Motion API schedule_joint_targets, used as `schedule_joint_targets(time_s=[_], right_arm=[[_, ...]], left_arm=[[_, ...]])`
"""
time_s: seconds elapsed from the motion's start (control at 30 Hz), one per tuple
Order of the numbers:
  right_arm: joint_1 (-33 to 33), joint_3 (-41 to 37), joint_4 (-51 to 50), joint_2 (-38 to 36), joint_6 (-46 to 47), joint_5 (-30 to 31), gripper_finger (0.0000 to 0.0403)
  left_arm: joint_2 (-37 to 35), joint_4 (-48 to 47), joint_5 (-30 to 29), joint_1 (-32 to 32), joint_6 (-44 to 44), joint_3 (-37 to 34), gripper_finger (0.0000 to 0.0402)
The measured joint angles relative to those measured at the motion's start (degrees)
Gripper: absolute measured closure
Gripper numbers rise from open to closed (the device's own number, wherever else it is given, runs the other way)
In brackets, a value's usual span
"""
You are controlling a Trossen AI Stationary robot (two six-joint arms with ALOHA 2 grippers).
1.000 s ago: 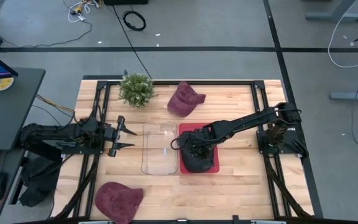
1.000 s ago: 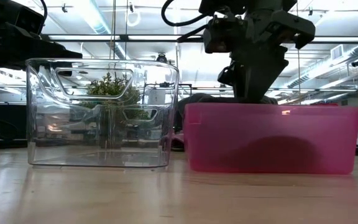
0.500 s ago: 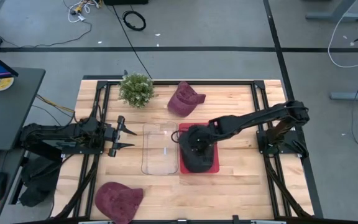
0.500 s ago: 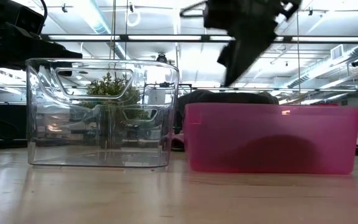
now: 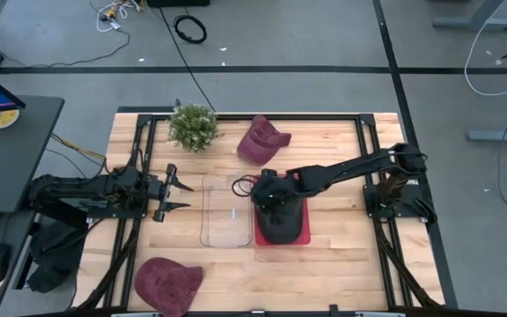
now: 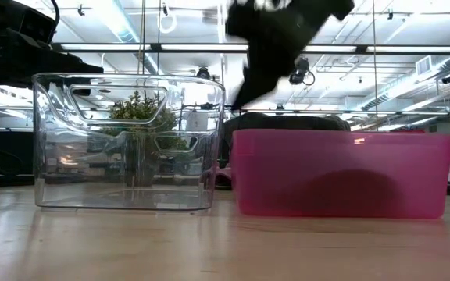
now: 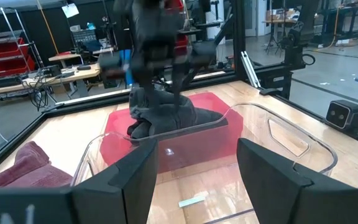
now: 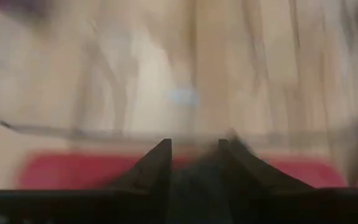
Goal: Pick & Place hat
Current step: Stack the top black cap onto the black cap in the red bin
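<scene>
A dark hat [image 5: 282, 222] lies in the red bin [image 5: 304, 232] at the table's middle, its crown [image 6: 287, 122] showing just above the bin's rim. My right gripper [image 5: 259, 194] hangs open above the bin's left far corner, slanting down, clear of the hat; the right wrist view shows a gap between its fingers [image 8: 160, 158]. My left gripper [image 5: 176, 194] waits open at the table's left, level and pointing at the clear bin [image 5: 227, 211]. One maroon hat [image 5: 262, 139] lies at the far middle of the table, another [image 5: 167, 282] at the near left.
A small potted plant [image 5: 192, 126] stands at the far left of the table. The clear bin [image 6: 123, 148] stands against the red bin's [image 6: 342, 176] left side. Bare wood lies to the right of the red bin and along the near edge.
My right gripper has risen out of the red bin and swung toward the table's left, over the bin's left rim, tipping up from a steeper downward pitch. Its fingers keep the same gap. The dark hat has stayed in the bin.
</scene>
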Motion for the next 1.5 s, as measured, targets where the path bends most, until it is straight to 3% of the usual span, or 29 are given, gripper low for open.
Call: schedule_joint_targets(time_s=[0.23,0.43,0.83,1.13,1.33,1.5], right_arm=[[-2.7,0.1,-4.1,7.3,5.7,-0.3,0.0268],[-3.3,0.1,-3.4,8.8,1.4,-1.8,0.0268],[-2.9,-0.2,-8.9,-3.3,3.0,-2.0,0.0268],[0.8,-0.1,-27.1,-14.2,12.6,-1.9,0.0268],[3.7,-4.2,-28.5,-16.4,17.4,-1.9,0.0268],[2.5,-8.7,-29.7,-16.4,19.4,-1.1,0.0268]], left_arm=[[0.0,0.1,0.0,0.0,0.0,0.0,0.0179],[0.0,0.1,0.0,0.0,0.0,0.0,0.0179],[0.0,0.1,0.0,0.0,0.0,0.0,0.0179],[0.0,0.1,0.0,0.0,0.0,0.0,0.0179],[0.0,0.0,0.0,0.0,0.0,0.0,0.0179],[0.0,0.1,0.0,0.0,0.0,0.0,0.0179]])
